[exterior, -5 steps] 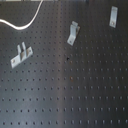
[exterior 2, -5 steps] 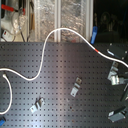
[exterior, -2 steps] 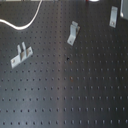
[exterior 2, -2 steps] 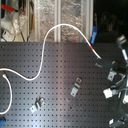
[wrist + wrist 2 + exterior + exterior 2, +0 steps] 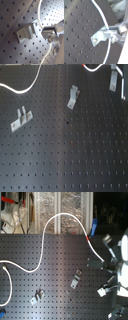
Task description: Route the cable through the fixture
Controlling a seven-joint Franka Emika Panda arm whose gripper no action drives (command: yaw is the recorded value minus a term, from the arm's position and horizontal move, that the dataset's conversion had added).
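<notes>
no readable writing anywhere; the tool (image 5: pixel 111 33) is clenched on the cable (image 5: pixel 101 16) beside the fixture (image 5: pixel 25 32).

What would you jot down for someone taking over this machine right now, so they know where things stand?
Gripper: shut on the cable, holding it partway along, seen in both wrist views.
Cable: runs from the gripper in a long white curve across the black perforated board to the second exterior view's left edge.
Fixture: upright strip at the first exterior view's top right; the cable passes close by it, but whether it sits in the clip cannot be told.
Other clips: bent bracket and two-prong plate, both untouched.
Left: confirm or finish the routing through the fixture.
</notes>
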